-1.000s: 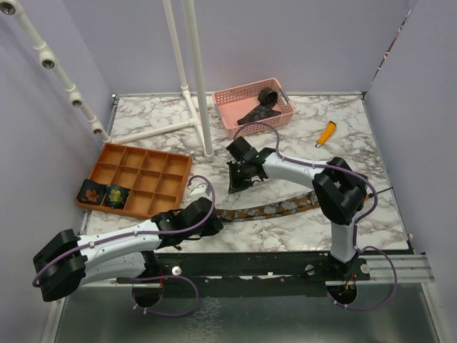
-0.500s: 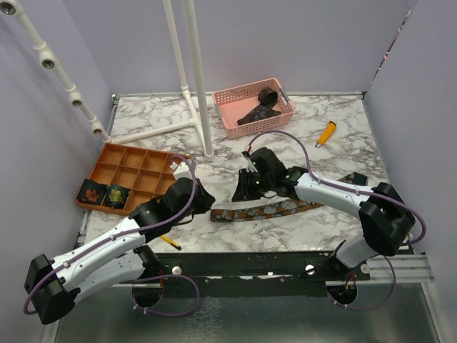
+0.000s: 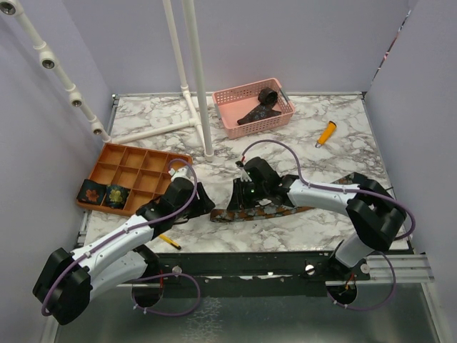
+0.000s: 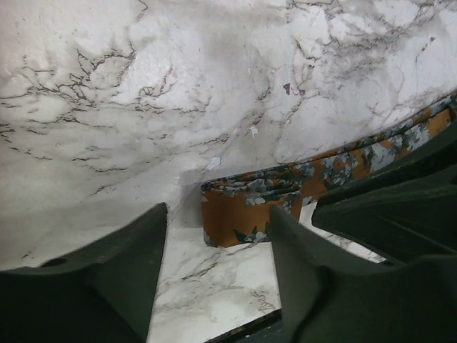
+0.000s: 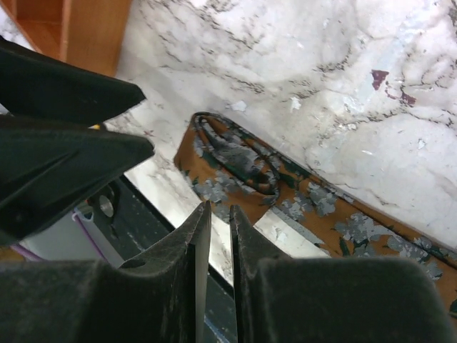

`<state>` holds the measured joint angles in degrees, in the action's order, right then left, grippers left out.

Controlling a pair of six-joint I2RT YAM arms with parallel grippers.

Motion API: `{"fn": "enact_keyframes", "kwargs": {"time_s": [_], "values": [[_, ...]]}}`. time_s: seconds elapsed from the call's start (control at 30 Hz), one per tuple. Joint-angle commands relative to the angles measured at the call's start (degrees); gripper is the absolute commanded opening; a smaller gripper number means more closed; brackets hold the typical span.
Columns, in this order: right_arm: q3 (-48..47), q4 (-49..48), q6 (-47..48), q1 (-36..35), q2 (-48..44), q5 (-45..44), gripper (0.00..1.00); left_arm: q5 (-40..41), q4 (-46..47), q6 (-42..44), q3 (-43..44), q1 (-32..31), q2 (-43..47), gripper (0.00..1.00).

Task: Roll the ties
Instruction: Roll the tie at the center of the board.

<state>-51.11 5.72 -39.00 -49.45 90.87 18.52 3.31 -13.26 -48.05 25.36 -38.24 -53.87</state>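
Note:
A long rust tie (image 3: 285,209) with a grey-green floral print lies unrolled across the front of the marble table. Its left end (image 4: 243,211) is folded over once (image 5: 235,161). My left gripper (image 3: 206,206) sits low just left of that end, open, the fold lying between and just beyond its fingertips (image 4: 218,218). My right gripper (image 3: 238,199) hovers over the same end, its fingers (image 5: 202,229) parted by only a narrow slit with nothing between them. Two rolled ties (image 3: 91,191) (image 3: 116,195) sit in the orange tray. Dark ties (image 3: 258,107) lie in the pink basket.
The orange compartment tray (image 3: 146,171) stands at the left, the pink basket (image 3: 230,96) at the back. A white pipe stand (image 3: 200,86) rises behind the grippers. An orange-handled tool (image 3: 325,133) lies at the back right, and a small orange one (image 3: 170,242) by the front edge.
My left gripper swung up to the tie's left end and opened. My right gripper came over the same end and parted slightly. The tie's end now lies folded.

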Motion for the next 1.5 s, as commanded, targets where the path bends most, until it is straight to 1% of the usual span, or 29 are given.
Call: {"fn": "enact_keyframes", "kwargs": {"time_s": [0.0,0.1,0.17,0.33,0.47,0.9,1.03,1.07,1.2,1.33,1.37,1.47], "values": [[1.8,-2.5,-1.4,-0.4,2.8,-0.2,0.22,-3.2,2.2,-0.2,-2.6,0.6,1.5,0.67],[2.3,-3.7,-2.5,-0.4,3.9,-0.9,0.22,-3.2,2.3,-0.6,-3.1,0.6,0.9,0.74],[2.6,-3.9,-3.3,-0.5,4.5,-1.4,0.22,-3.2,2.4,-0.6,-3.0,0.7,0.3,0.76],[4.0,-1.8,-3.5,-0.4,4.7,-4.6,0.21,-5.2,3.1,-0.6,-3.1,0.7,-1.7,0.76],[5.4,-1.4,-3.4,-0.3,5.0,-6.1,0.21,-6.6,5.5,-1.0,-3.9,0.7,-3.1,0.76],[7.2,-3.1,-3.7,-0.3,6.3,-6.0,0.21,-13.1,12.7,-0.7,-4.2,0.7,-6.2,0.75],[7.5,-4.0,-3.9,0.1,6.4,-4.7,0.21,-14.6,13.0,0.2,-5.0,0.7,-6.5,0.71],[7.6,-4.2,-3.8,0.2,6.4,-4.5,0.21,-14.8,14.3,0.7,-5.2,0.7,-6.8,0.70],[8.3,-4.9,-3.4,0.5,6.3,-3.6,0.21,-15.0,15.8,1.9,-5.3,0.8,-7.9,0.63],[9.9,-5.2,-3.3,0.8,6.0,-3.1,0.20,-16.9,16.1,3.1,-4.5,1.5,-9.2,0.57],[10.0,-6.9,-3.2,0.9,6.1,-3.0,0.20,-17.1,16.2,3.1,-4.5,1.6,-9.4,0.56],[10.5,-7.7,-3.4,1.0,6.3,-2.7,0.20,-17.5,16.4,3.2,-4.5,1.9,-10.7,0.50]]}}
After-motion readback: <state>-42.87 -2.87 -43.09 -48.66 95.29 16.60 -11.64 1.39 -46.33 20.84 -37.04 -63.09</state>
